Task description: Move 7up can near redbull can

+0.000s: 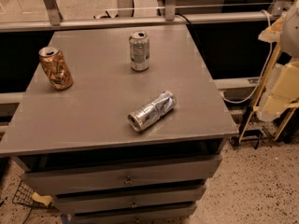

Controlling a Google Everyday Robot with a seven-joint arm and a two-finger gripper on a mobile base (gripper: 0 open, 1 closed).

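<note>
The 7up can (139, 51), short, silvery with a greenish label, stands upright at the back middle of the grey cabinet top (93, 111). The redbull can (152, 111), long, slim, silver with blue patches and dented, lies on its side near the front middle, its open end towards the front left. The two cans are well apart. My gripper (276, 99) shows as pale cream arm parts at the right edge of the view, off the cabinet's right side and away from both cans.
A dented orange-copper can (55, 68) stands at the back left of the top. The cabinet has several drawers (126, 176) below. A metal rail (140, 20) runs behind it. A white cable (254, 87) and a yellow frame (254, 111) stand to the right on the speckled floor.
</note>
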